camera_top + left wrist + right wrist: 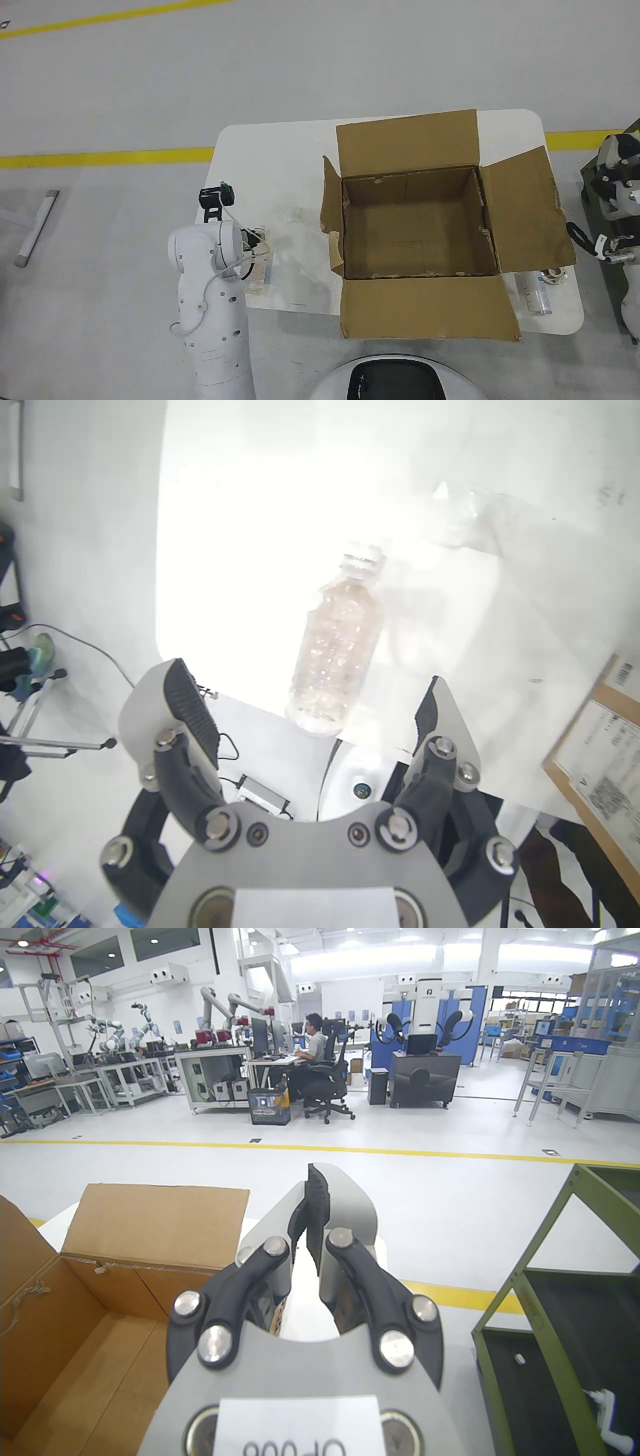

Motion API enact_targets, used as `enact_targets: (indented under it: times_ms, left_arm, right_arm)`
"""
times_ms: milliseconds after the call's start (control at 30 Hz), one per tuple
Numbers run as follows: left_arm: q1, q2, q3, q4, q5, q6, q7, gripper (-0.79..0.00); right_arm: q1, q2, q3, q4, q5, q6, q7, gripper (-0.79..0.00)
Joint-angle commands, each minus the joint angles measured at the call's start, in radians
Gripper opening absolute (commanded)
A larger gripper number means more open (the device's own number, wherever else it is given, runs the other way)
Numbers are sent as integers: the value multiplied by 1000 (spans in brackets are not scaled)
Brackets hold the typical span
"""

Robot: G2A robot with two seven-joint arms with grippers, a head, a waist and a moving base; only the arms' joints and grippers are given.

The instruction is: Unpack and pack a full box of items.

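Observation:
An open cardboard box (415, 225) stands in the middle of the white table (275, 165), and its inside looks bare. A clear plastic bottle (340, 645) lies on its side near the table's left front edge. My left gripper (310, 705) hangs open just above it, with the bottle's base between the spread fingers (187, 700) and not touched. In the top view the left arm (215, 260) only partly covers the bottle. My right gripper (312, 1213) is shut on nothing, held off the table's right side beside the box (100, 1278). The right arm (618, 195) sits at the far right.
A second clear bottle (540, 292) lies at the table's right front corner. Crumpled clear plastic (465, 515) rests on the table beyond the left bottle. The box's flaps spread outward on all sides. A green cart (575, 1303) stands right of the table.

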Motion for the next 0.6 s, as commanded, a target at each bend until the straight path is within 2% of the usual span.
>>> enact_targets:
  times_ms: [0, 200, 567]
  left_arm:
    - [-28, 1, -25, 54, -41, 6, 1, 0]
    - [-64, 9, -56, 133, -180, -79, 1, 0]
    - [-64, 10, -60, 137, -180, -79, 1, 0]
  right_arm:
    - [0, 0, 0, 0, 0, 0, 0, -785]
    - [0, 0, 0, 0, 0, 0, 0, -785]
    - [0, 0, 0, 0, 0, 0, 0, -785]
